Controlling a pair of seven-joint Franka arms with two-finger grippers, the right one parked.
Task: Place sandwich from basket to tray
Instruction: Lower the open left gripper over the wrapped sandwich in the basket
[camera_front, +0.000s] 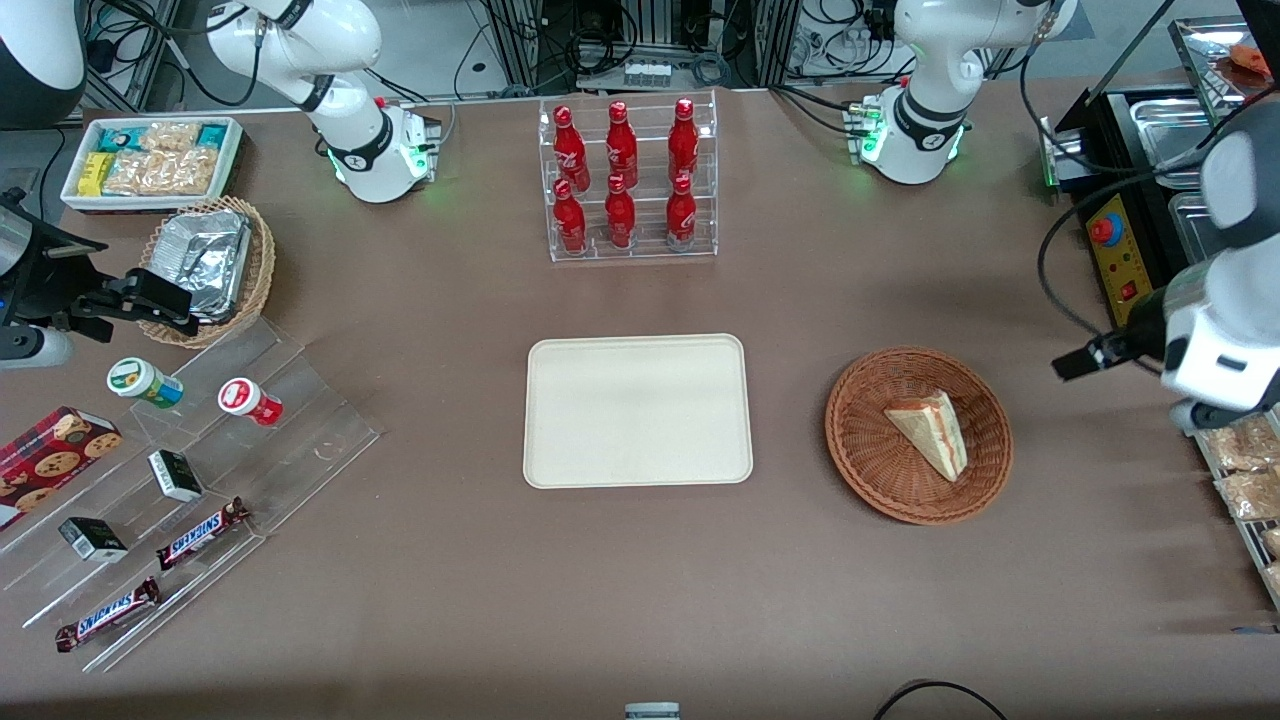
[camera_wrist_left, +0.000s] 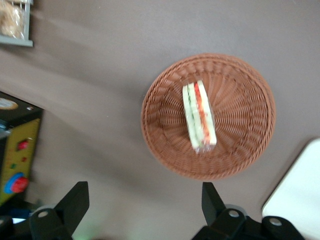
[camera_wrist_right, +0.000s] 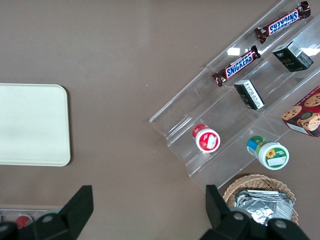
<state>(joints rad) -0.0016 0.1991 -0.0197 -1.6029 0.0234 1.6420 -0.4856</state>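
The sandwich (camera_front: 932, 432) is a pale bread wedge lying in the reddish-brown wicker basket (camera_front: 868, 455); its red and green filling edge (camera_wrist_left: 199, 116) faces up in the left wrist view. The cream tray (camera_front: 637, 410) lies flat beside the basket (camera_wrist_left: 245, 95), toward the parked arm's end, and one corner of this tray (camera_wrist_left: 300, 190) shows in the wrist view. My left gripper (camera_front: 1075, 362) hangs above the bare table, off the basket's rim toward the working arm's end. The gripper (camera_wrist_left: 145, 202) is open, with only table between its fingers.
A clear rack of red bottles (camera_front: 628, 180) stands farther from the front camera than the tray. A black and yellow control box (camera_front: 1120, 250) and a tray of snack packets (camera_front: 1245, 470) sit close to my arm. A stepped acrylic shelf with snacks (camera_front: 180, 480) lies at the parked arm's end.
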